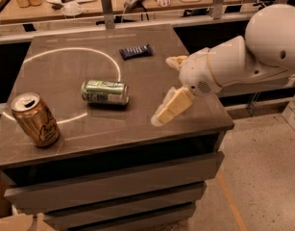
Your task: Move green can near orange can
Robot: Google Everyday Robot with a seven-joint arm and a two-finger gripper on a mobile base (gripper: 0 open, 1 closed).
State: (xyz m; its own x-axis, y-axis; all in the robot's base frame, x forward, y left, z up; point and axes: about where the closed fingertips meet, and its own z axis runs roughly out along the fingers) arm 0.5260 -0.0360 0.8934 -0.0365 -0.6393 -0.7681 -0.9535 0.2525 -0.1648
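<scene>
Claw (163, 90), apparently spread wide, hovers near the lying green can (104, 91); orange can (35, 119) stands well apart.

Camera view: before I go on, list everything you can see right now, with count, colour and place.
green can: one, metallic green, on its side mid-table, across the ring's right edge
orange can: one, golden-orange, upright, front-left corner, apart from the green can
snack bar: one, dark blue wrapper, flat, towards the back
ring: one, white, marked on the table's left half
table: one, dark grey-brown top, drawers below
bench: one, tan, cluttered, behind the table
arm: one, white, reaching in from the right
gripper: one, pale yellow fingers, open, over the table's right front, right of the green can
</scene>
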